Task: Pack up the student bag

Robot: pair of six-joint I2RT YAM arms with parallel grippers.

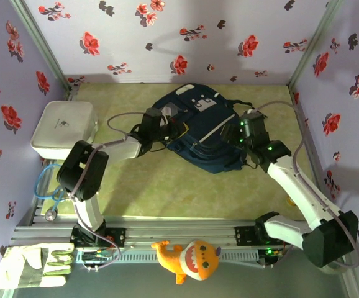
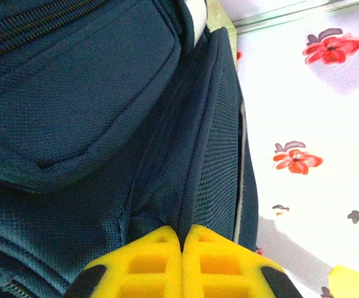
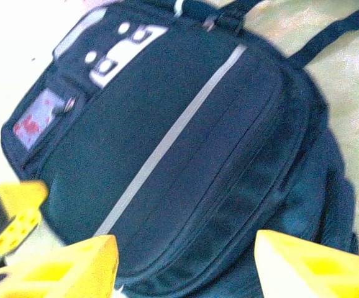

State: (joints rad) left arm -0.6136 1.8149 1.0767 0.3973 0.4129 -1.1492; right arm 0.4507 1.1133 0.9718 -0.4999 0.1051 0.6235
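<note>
The student bag (image 1: 199, 133), a large navy backpack with a white stripe, lies on the green mat in the middle of the top view. My left gripper (image 1: 171, 128) is at the bag's left side. In the left wrist view its yellow fingers (image 2: 148, 261) are shut on a fold of the bag's navy fabric (image 2: 195, 186). My right gripper (image 1: 244, 134) hovers over the bag's right side. In the right wrist view it (image 3: 186, 264) stands open above the bag's front panel (image 3: 186, 155), nothing between its fingers.
A white rounded box (image 1: 63, 127) sits at the left wall. A blue stethoscope (image 1: 48, 192) lies by the left arm's base. A work glove (image 1: 33, 267) and an orange plush shark (image 1: 189, 259) lie in front of the rail. Floral walls close three sides.
</note>
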